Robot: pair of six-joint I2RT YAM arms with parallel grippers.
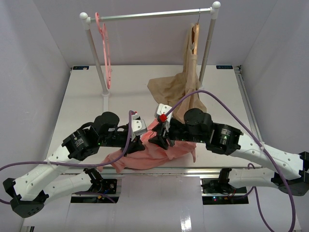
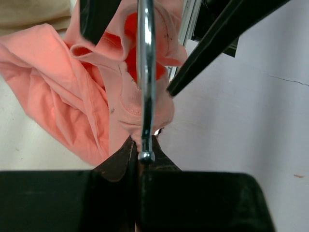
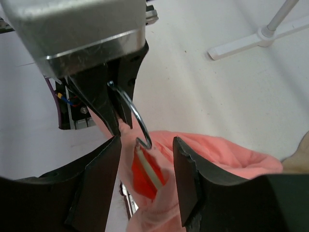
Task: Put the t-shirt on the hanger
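One hanger (image 2: 146, 72) sat well in front of the rack (image 1: 154, 14), inside the t-shirt; we held the cloth by the collar clamped in the left gripper (image 2: 144, 145), our right gripper (image 3: 146, 145) parted, empty.

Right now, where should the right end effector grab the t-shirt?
At the collar, coming from the right side. The t-shirt that the left end effector holds bunches up there beside the free hook, and the open right end effector straddles it.

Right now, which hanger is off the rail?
The cream-white hanger, hook free beside the left pincer, inside the t-shirt; the pink hanger and wooden hanger hang there.
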